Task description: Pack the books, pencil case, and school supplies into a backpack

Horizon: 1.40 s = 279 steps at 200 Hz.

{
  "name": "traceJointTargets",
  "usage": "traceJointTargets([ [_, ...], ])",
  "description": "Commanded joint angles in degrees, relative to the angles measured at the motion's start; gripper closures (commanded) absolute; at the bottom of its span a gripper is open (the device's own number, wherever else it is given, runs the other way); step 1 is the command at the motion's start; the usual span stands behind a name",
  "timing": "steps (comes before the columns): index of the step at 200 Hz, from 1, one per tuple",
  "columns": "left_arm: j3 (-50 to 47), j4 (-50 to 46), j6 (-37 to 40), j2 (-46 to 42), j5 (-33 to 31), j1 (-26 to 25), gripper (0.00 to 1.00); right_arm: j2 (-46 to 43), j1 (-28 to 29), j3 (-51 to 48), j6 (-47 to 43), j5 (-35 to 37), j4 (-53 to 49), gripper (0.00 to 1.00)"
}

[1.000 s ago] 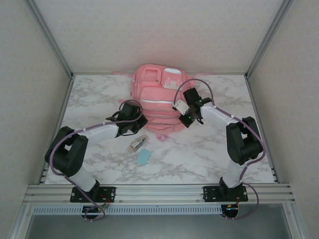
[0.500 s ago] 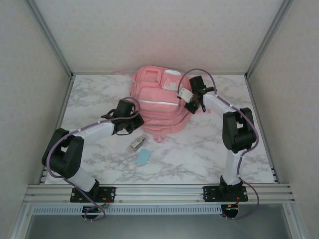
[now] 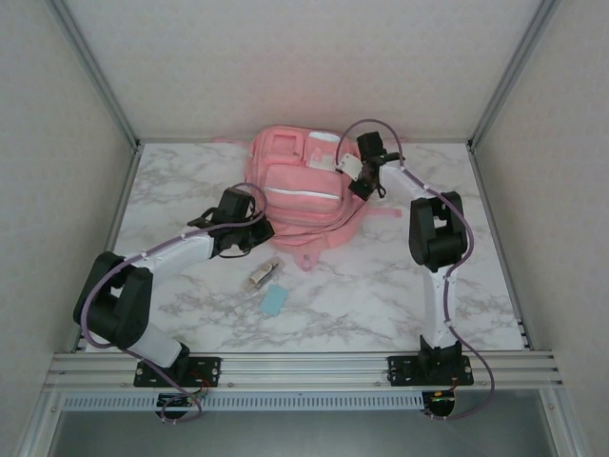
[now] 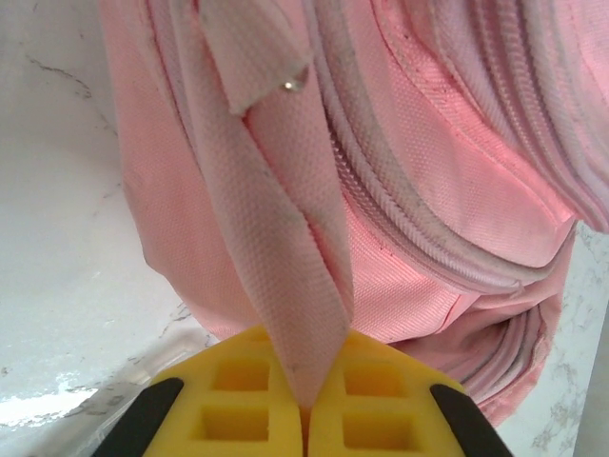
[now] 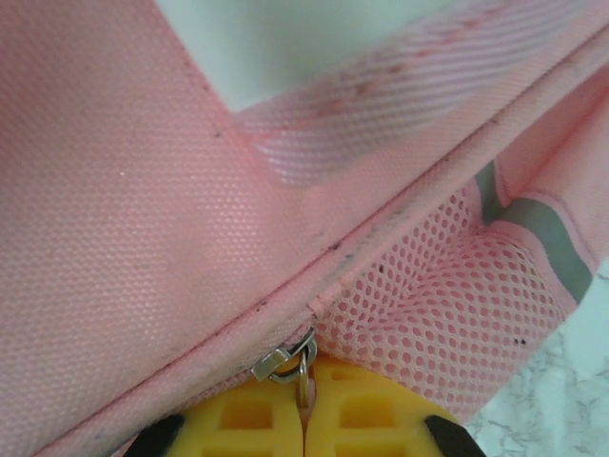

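The left fingers (image 4: 306, 419) are clamped on a strap (image 4: 285, 276) of the backpack (image 4: 447, 181), with the pink woven band pinched flat between the yellow pads at the bottom of the left wrist view. The right fingers (image 5: 304, 414) are closed on the small metal zipper pull (image 5: 285, 360) at the bottom middle of the right wrist view, where the zip line meets a mesh pocket (image 5: 419, 295).

The backpack looks light, soft and limp. It will probably sag, fold and drag along rather than keep its shape. The strap is a sound place to anchor it, being tough webbing that gives the pads plenty to bite. The zipper pull is tiny and smooth and could slip free, so any tug should run along the zip line and not away from it.

In the top view the backpack lies flat in the upper centre of the frame. Lower down, left of centre, a silvery stubby item (image 3: 260, 276) and a light-blue block (image 3: 274, 302) lie just beside each other, apart from the bag.

The tabletop (image 3: 457, 286) is white with a marble pattern and looks smooth, so the bag will likely slide on it. Plain pale walls (image 3: 285, 67) close in three sides, and metal rails (image 3: 304, 367) run along the near edge.
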Motion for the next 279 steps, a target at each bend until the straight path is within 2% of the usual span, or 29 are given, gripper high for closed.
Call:
traceJointTargets([
  [1, -0.29, -9.04, 2.56, -3.43, 0.46, 1.25, 1.00, 2.47, -3.75, 6.06, 5.69, 9.89, 6.99, 1.00],
  [40, -0.81, -10.43, 3.42, -4.59, 0.12, 1.60, 1.00, 4.76, -4.49, 12.33, 11.20, 11.14, 2.76, 1.00],
  [54, -1.25, -9.76, 2.95, -4.71, 0.32, 1.69, 1.00, 4.73, -4.51, 12.86, 13.02, 9.18, 1.70, 1.00],
  [66, -1.45, -8.89, 2.37, -4.60, 0.74, 1.69, 1.00, 4.06, -4.51, 12.54, 14.76, 6.32, 0.91, 0.96],
  [73, -1.53, -8.36, 2.05, -4.36, 0.99, 1.63, 1.00, 3.29, -4.50, 11.66, 15.68, 4.40, 0.91, 0.91],
  [88, -1.54, -7.18, 1.34, -4.01, 1.30, 1.65, 1.00, 1.03, -4.44, 9.13, 17.61, 0.28, 1.69, 0.74],
  [101, -1.54, -6.14, 0.72, -3.57, 1.38, 1.68, 1.00, -1.05, -4.44, 7.08, 19.28, -3.48, 1.96, 0.66],
  [113, -1.23, -5.51, 0.47, -3.16, 1.25, 1.56, 1.00, -3.16, -4.35, 4.91, 20.02, -7.42, 2.10, 0.35],
  [124, -1.19, -5.06, 0.23, -2.78, 1.35, 1.60, 1.00, -4.92, -4.27, 3.25, 20.83, -9.72, 2.05, 0.30],
  [154, -0.07, -5.52, 0.54, -2.87, 0.44, 1.60, 1.00, -10.07, -3.90, -0.88, 24.83, -10.24, 0.81, 0.33],
  [178, 0.90, -6.94, 1.85, -4.88, -3.85, 1.56, 1.00, -15.21, -2.79, -5.54, 30.98, -10.69, -0.41, 0.35],
  [196, 1.10, -6.92, 2.03, -6.41, -7.89, 1.64, 0.93, -19.83, -1.05, -12.05, 35.18, -16.32, 2.52, 0.36],
  [226, 0.75, -3.73, 0.33, -6.34, -11.42, 1.98, 0.88, -23.18, 1.02, -19.42, 42.20, -25.70, 8.65, 0.35],
  [249, 0.49, -0.62, -0.83, -4.35, -12.24, 2.22, 0.93, -23.41, 2.56, -23.81, 47.58, -31.22, 15.09, 0.36],
  [266, 0.53, 0.75, -1.67, -2.51, -11.59, 2.22, 1.00, -22.58, 3.95, -24.95, 50.82, -30.88, 17.63, 0.37],
  [279, 0.66, 1.33, -2.21, -1.46, -10.54, 2.22, 1.00, -21.54, 4.54, -25.10, 53.26, -30.34, 18.86, 0.38],
])
